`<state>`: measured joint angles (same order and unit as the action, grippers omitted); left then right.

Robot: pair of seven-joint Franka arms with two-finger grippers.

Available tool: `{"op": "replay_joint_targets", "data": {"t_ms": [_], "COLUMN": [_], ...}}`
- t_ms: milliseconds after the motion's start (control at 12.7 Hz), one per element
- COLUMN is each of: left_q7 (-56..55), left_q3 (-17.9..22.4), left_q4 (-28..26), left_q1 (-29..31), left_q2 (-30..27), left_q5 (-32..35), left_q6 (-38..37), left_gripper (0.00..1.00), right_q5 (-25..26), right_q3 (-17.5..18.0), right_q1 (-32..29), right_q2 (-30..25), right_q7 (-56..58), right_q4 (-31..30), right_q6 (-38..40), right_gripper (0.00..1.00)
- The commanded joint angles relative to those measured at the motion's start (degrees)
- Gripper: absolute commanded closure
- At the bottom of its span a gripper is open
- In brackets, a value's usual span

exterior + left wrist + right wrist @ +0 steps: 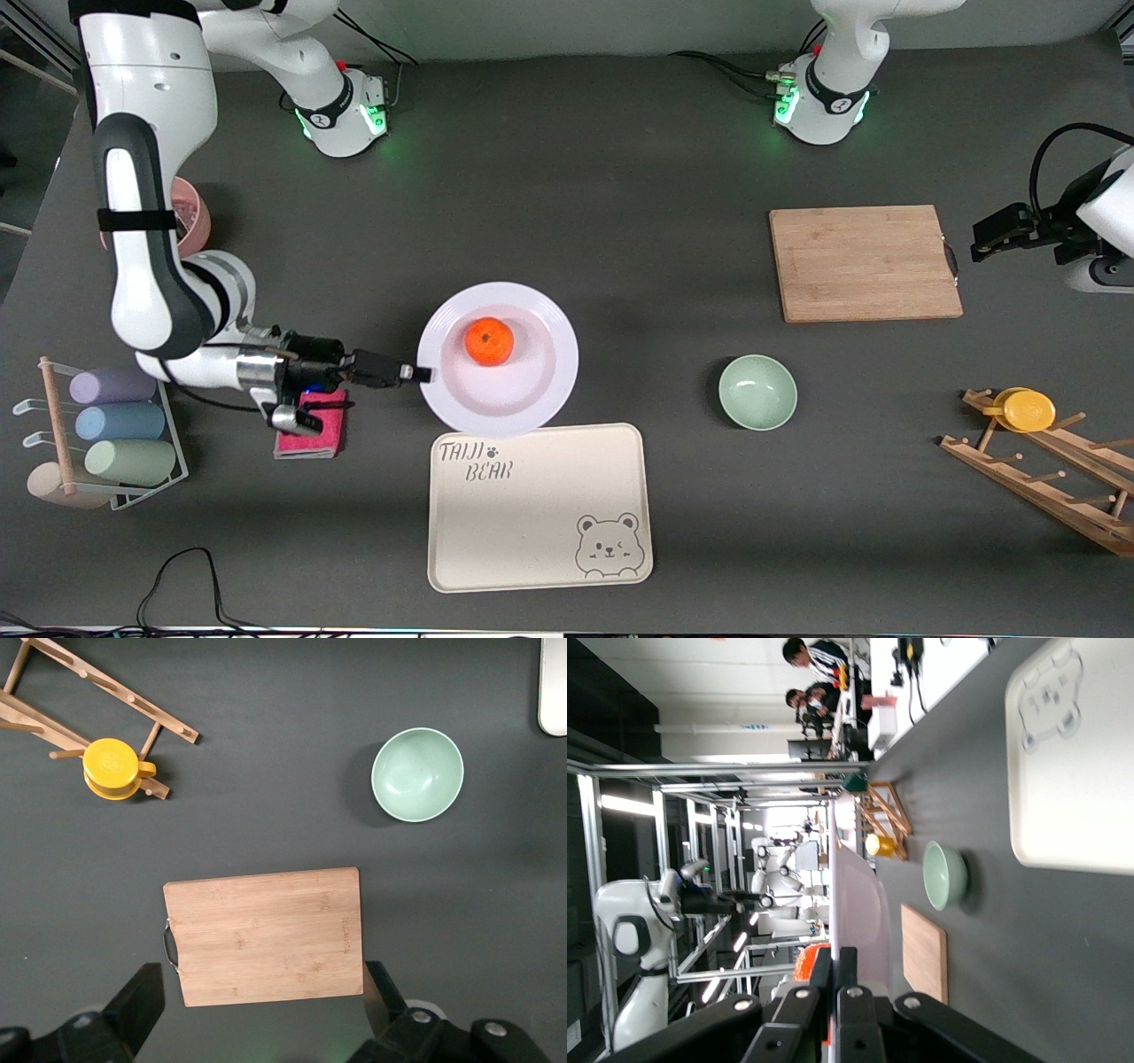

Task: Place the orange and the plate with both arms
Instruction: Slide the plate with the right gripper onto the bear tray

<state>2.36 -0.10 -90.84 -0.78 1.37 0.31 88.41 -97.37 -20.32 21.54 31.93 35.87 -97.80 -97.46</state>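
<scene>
A cream bear-printed tray [539, 507] is laid flat on the dark desk [620, 177], nearest the front camera. A pale green bowl [757, 392] is set upright beside it, toward the left arm's end. Farther from the camera than the bowl, a wooden cutting board [864, 263] is laid flat. A yellow cup [1026, 410] is hung on a wooden peg rack [1054, 483] at that same end. Toward the right arm's end, pastel cups [113, 424] are stored in a wire holder [173, 443]; a pink cloth or sponge [312, 431], partly hidden, is seen just beside it. A pink cup [193, 215] is partly covered.
</scene>
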Motion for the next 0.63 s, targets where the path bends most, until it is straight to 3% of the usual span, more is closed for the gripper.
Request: {"op": "replay_joint_targets", "data": {"t_ms": [0,394,552], "left_q7": [-0.3,-1.0,-1.0], "left_q3": [-0.1,-0.1,-0.1], "left_q4": [-1.0,-1.0,-0.9], "left_q1": [-0.1,0.0,0.0], "left_q2": [-1.7,-1.8,-1.8], "left_q5": [0.4,0.2,0.2], "left_q6": [0.4,0.6,0.5], "left_gripper": [0.0,0.0,0.0], "right_q5": [-4.1,-15.3,-16.7], "right_q3": [0.6,0.9,2.7], "right_q1": [-3.9,-6.5,-7.0], "right_q2": [11.2,30.3,36.1], "right_q7": [-4.6,-5.9,-6.3], "right_q4": [16.2,38.3,43.9], "right_q6": [3.2,0.6,-2.9], "right_gripper": [1.0,1.0,1.0]}}
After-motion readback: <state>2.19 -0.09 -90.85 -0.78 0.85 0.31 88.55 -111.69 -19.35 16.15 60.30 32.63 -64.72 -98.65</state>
